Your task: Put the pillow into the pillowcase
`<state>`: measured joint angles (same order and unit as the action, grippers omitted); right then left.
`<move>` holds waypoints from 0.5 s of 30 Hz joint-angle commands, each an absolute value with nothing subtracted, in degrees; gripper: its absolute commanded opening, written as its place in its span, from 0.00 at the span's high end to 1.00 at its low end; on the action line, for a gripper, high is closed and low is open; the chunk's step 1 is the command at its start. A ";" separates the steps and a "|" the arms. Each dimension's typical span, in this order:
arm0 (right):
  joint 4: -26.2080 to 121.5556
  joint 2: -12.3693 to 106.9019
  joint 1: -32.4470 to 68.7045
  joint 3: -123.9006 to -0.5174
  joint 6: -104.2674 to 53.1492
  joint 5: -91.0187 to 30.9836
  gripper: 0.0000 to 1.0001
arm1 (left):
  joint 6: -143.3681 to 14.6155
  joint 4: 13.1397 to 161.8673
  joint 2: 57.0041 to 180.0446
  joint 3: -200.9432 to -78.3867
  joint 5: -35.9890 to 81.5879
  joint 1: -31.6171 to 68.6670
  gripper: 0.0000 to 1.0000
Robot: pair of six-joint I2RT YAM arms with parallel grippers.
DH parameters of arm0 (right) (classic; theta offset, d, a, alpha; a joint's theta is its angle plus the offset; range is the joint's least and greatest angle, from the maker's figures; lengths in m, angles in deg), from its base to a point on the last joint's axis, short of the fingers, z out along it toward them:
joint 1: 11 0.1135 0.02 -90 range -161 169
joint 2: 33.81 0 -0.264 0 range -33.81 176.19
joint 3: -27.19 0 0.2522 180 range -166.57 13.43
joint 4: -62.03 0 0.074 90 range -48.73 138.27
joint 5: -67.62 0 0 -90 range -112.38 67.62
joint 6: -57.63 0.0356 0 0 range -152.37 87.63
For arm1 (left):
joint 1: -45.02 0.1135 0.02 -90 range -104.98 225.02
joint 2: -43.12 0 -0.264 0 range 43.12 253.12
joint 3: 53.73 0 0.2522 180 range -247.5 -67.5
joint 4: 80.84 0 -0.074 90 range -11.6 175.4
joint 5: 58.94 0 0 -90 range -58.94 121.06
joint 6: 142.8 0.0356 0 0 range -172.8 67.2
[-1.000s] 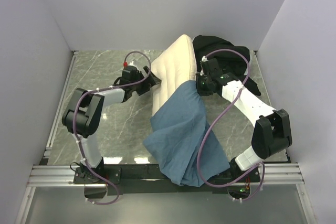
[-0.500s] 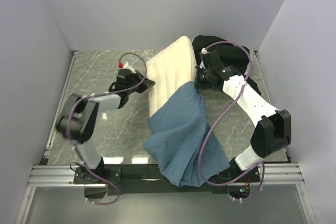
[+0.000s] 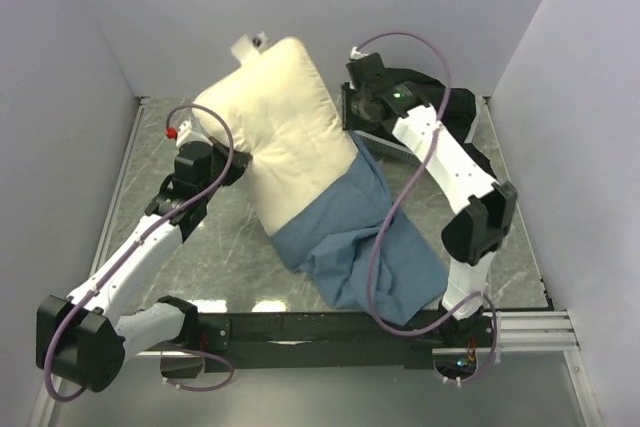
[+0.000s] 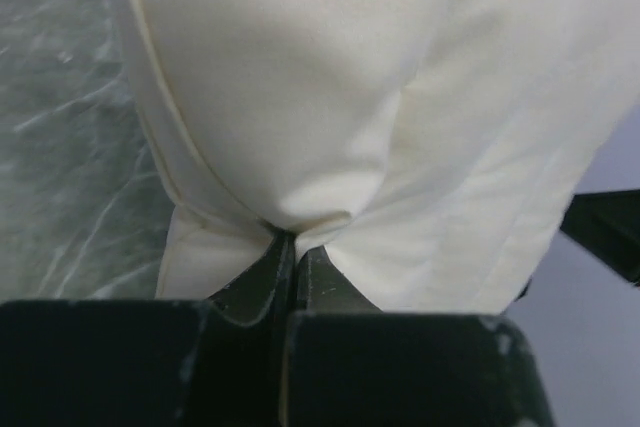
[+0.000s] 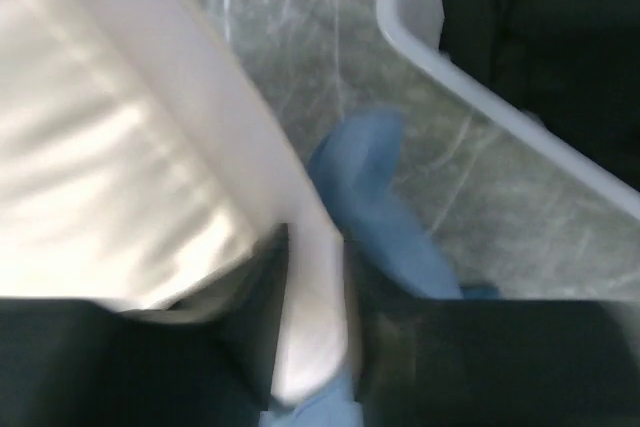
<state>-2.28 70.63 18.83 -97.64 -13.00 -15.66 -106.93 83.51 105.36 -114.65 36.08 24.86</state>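
The cream-white pillow [image 3: 270,117] is held up over the back of the table, its lower end inside the dusty-blue pillowcase [image 3: 350,242], which trails toward the near edge. My left gripper [image 3: 232,155] is at the pillow's left side. In the left wrist view it [image 4: 293,243] is shut on a pinched fold of the pillow [image 4: 350,77]. My right gripper [image 3: 347,115] is at the pillow's right edge. In the blurred right wrist view its [image 5: 315,247] jaws stand apart, with the pillow's white edge [image 5: 100,147] between them and the pillowcase [image 5: 385,212] just beyond.
A black cloth [image 3: 445,97] lies at the back right; in the right wrist view it [image 5: 545,37] sits behind a white rim [image 5: 470,87]. Grey walls enclose the marble table [image 3: 190,247] on three sides. A white tag [image 3: 247,45] sticks up from the pillow's top.
The pillow has swung up and to the left, more of it showing above the pillowcase. My left arm stretched out leftward, shut on the pillow. My right gripper moved back and its jaws parted.
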 commanded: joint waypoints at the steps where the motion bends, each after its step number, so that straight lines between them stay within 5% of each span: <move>1: -5.17 75.26 22.22 -104.70 -14.53 -10.01 0.40 | -108.61 78.81 103.76 -112.59 38.18 24.37 0.99; 3: -2.11 72.47 23.62 -99.99 -13.39 -6.48 0.20 | -109.13 77.58 103.94 -112.58 38.88 24.46 0.99; 5: 0.09 70.43 23.45 -97.15 -11.82 -4.54 0.09 | -111.15 75.65 104.38 -112.76 40.98 24.46 0.99; 15: 10.82 52.77 39.00 -66.93 -3.82 -5.94 0.19 | -116.69 75.64 99.28 -103.63 45.92 24.20 0.99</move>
